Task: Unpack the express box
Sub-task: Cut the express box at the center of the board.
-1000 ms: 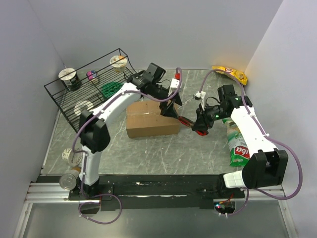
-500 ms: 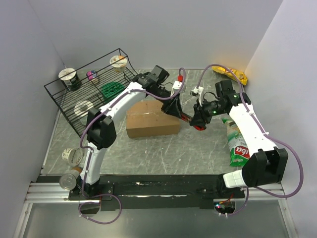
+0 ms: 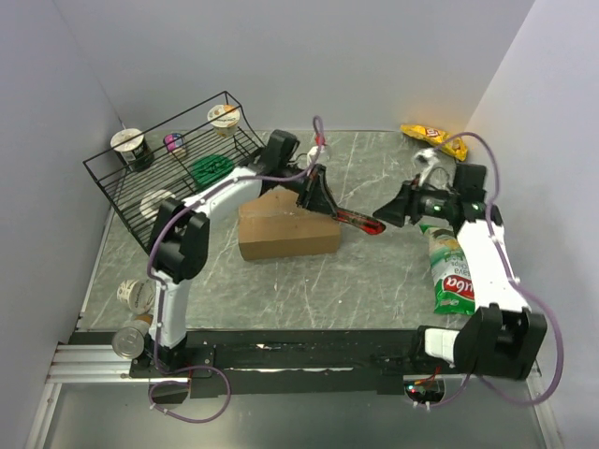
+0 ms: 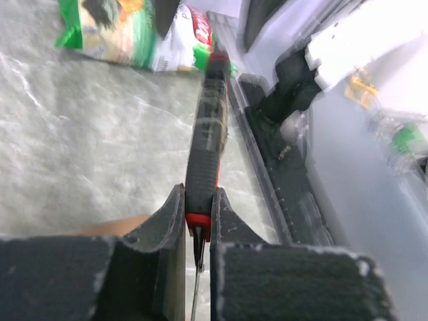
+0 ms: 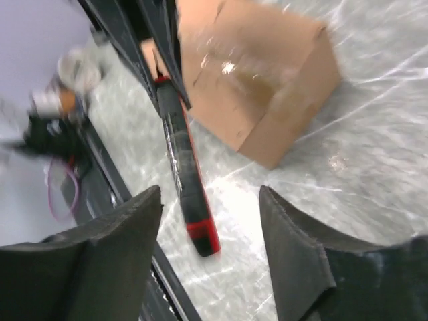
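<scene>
1 express box | 1 red-black cutter, end pinched in left gripper | right gripper spread wide, empty | 1 green bag, 1 yellow bag

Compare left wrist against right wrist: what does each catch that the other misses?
Left wrist only: the green snack bag lying beyond the far end of the red-and-black cutter, plus a blurred stretch of the other arm.

Right wrist only: the express box in clear view with its flaps shut, and the right gripper with its fingers spread wide, gripping nothing. The left wrist gets at most a brown sliver of the box.

Both: the cutter clamped at one end in the left gripper, and the grey marble table.
</scene>
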Tool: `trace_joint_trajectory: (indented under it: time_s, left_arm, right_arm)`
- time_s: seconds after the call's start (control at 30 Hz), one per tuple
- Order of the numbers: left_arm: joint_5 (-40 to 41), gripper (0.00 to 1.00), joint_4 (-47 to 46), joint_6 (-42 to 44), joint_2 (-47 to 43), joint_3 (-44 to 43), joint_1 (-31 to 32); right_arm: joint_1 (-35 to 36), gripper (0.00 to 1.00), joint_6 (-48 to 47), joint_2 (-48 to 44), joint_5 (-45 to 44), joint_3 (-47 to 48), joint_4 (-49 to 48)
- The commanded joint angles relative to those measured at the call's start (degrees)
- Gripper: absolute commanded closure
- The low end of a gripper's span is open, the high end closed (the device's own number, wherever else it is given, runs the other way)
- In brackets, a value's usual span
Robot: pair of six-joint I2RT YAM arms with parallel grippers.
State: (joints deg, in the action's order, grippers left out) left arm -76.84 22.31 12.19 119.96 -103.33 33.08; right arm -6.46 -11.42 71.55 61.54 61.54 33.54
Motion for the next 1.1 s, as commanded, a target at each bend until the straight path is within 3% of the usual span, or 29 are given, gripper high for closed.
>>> trace_joint_trajectory:
  time_s: [0.0,0.03,0.07,0.13,0.4,0.6,0.73,0.77,0.87,0.9,0.93,0.97,1.0,1.03,1.07]
  left_arm:
    - [-1.1,0.99,-77.1,-60.3,-6.6,15.6,-2.7]
    - [-0.9,0.99,-75.4,-66.1,-5.8,14.7,-3.7]
    - [-0.4,0.99,-72.3,-64.6,-5.5,13.1,-4.0]
    - [-1.2,0.99,-75.0,-65.4,-5.9,13.6,-4.3]
    - [0.5,0.99,-75.1,-69.4,-6.3,12.1,-4.3]
    - [0.5,0.99,-75.0,-70.5,-7.0,11.7,-4.2]
    - [0.6,0.99,-75.0,-70.4,-7.4,12.3,-3.6]
    - [0.5,0.99,-75.0,-70.2,-7.4,12.5,-3.6]
    - [0.5,0.99,-75.0,-70.0,-7.3,12.5,-3.0]
    - [0.5,0.99,-74.8,-69.9,-7.1,12.3,-2.8]
    - [0.8,0.99,-74.3,-69.6,-7.0,12.1,-2.7]
    - [0.8,0.99,-73.7,-69.2,-7.0,11.8,-2.7]
    - [1.1,0.99,-72.9,-68.6,-6.8,11.7,-2.6]
    - [1.1,0.82,-67.2,-64.7,-6.9,11.3,-2.6]
    - [0.3,0.66,-65.2,-62.4,-6.8,10.7,-2.6]
  right_arm:
    - [-2.2,0.3,19.3,-6.2,9.8,-2.6,-22.6]
    - [-2.2,0.3,21.2,-6.4,11.0,-3.8,-25.4]
    - [-2.2,0.3,26.2,-6.6,11.9,-4.8,-28.6]
    - [-1.8,0.3,30.6,-7.6,12.4,-7.5,-36.7]
    - [0.7,0.3,31.5,-9.1,9.1,-10.5,-39.4]
    - [2.2,0.31,27.3,-8.9,1.6,-10.2,-35.9]
    - [2.2,0.37,30.1,-7.8,2.5,-10.4,-39.7]
    - [2.2,0.39,31.9,-7.0,3.1,-10.7,-41.5]
    - [2.3,0.61,38.5,-5.6,3.7,-12.1,-49.3]
    - [2.5,0.83,39.3,-5.2,4.5,-12.1,-50.8]
    - [2.8,0.94,38.8,-4.8,4.9,-11.4,-50.3]
    - [2.9,1.0,37.4,-4.6,5.2,-10.8,-48.6]
    - [3.1,1.0,35.8,-4.4,5.7,-10.1,-46.7]
    - [3.1,1.0,28.8,-4.3,7.6,-7.3,-44.0]
    - [3.0,1.0,22.5,-3.9,8.3,-4.9,-31.3]
